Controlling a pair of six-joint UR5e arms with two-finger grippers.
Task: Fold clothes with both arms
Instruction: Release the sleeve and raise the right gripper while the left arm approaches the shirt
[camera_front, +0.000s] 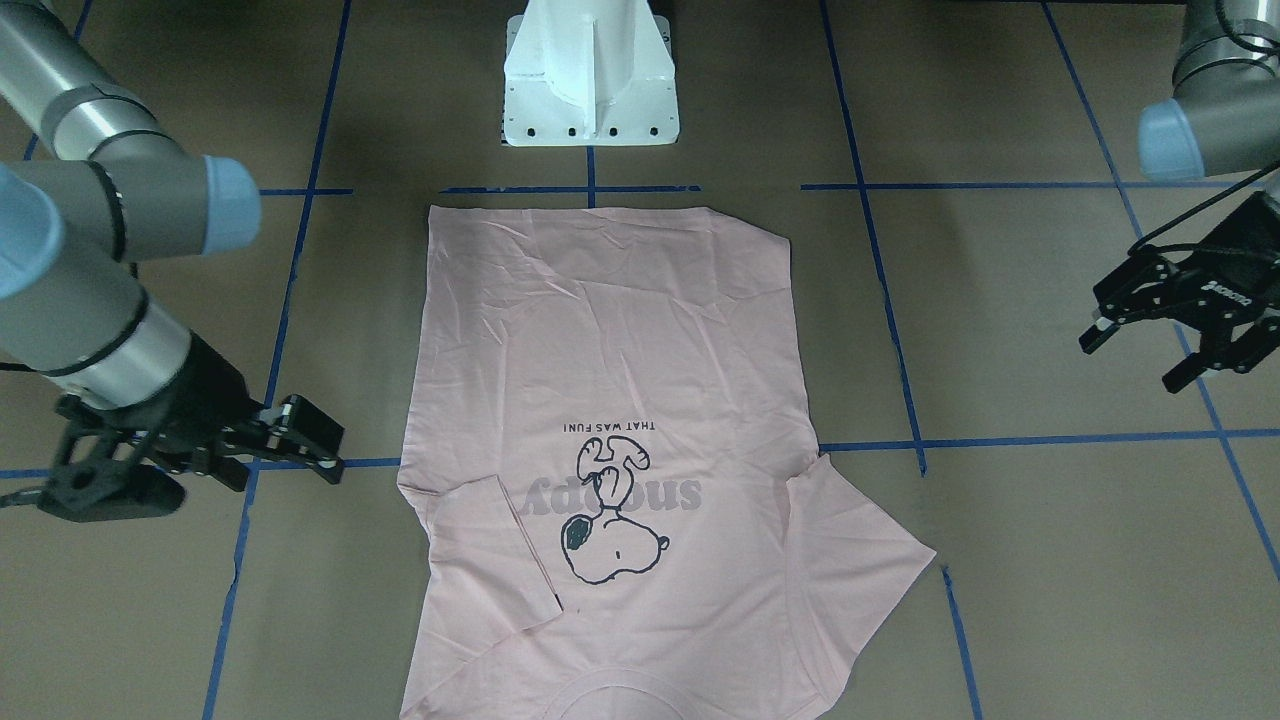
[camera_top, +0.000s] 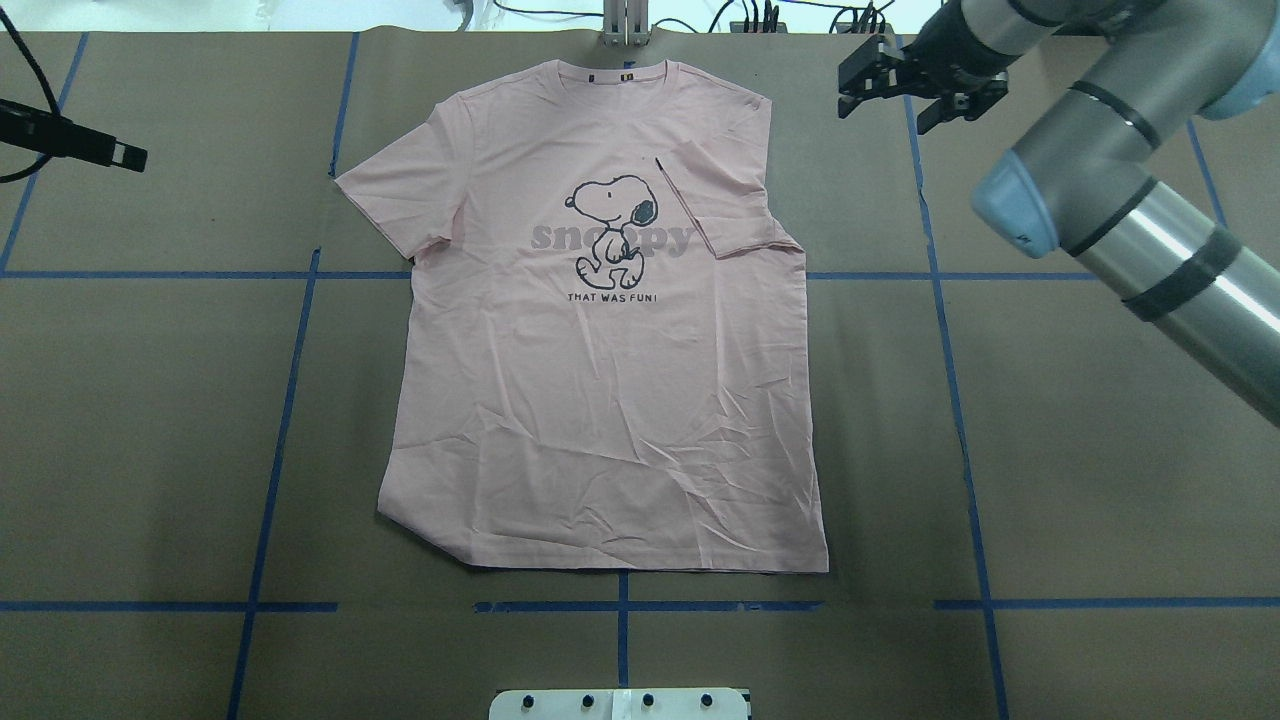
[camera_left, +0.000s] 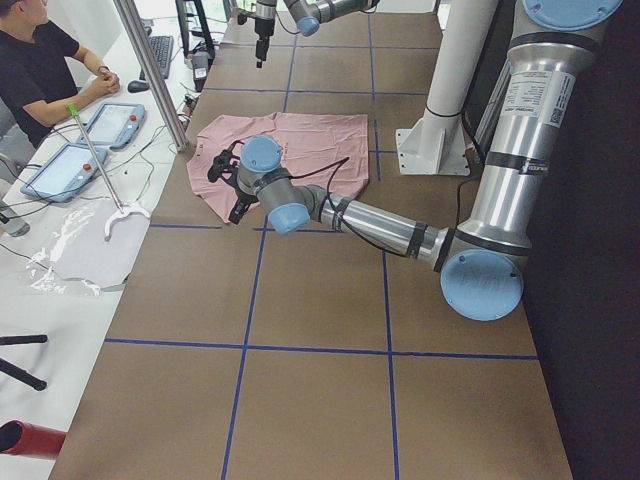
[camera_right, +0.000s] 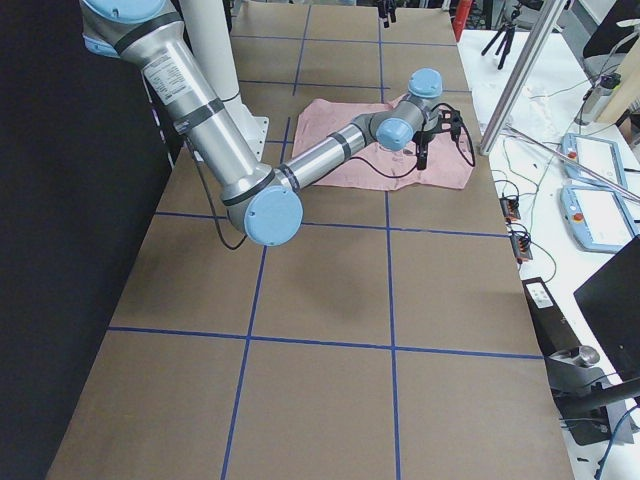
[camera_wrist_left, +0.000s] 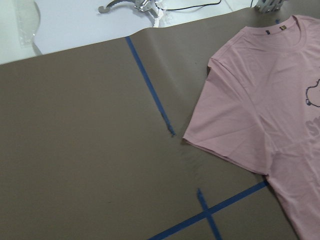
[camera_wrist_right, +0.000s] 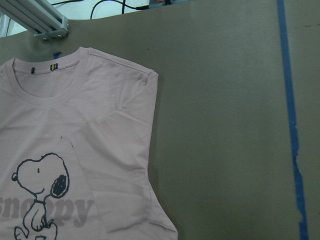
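Note:
The pale pink T-shirt (camera_top: 610, 400) lies flat and print side up on the brown table, collar at the far edge. The sleeve on the robot's right (camera_top: 725, 205) is folded in over the chest; it also shows in the right wrist view (camera_wrist_right: 120, 165). The other sleeve (camera_wrist_left: 225, 125) lies spread out. My right gripper (camera_top: 885, 112) is open and empty, above the table beside the folded shoulder; it also shows in the front view (camera_front: 325, 440). My left gripper (camera_front: 1128, 365) is open and empty, well off the spread sleeve; only its tip (camera_top: 120, 153) shows overhead.
The white pedestal base (camera_front: 590, 90) stands just behind the shirt's hem. Blue tape lines (camera_top: 285, 400) grid the table. Beyond the far edge are an aluminium post (camera_left: 150, 70), a seated operator (camera_left: 40, 70) and tablets (camera_left: 115, 125) on a white side table.

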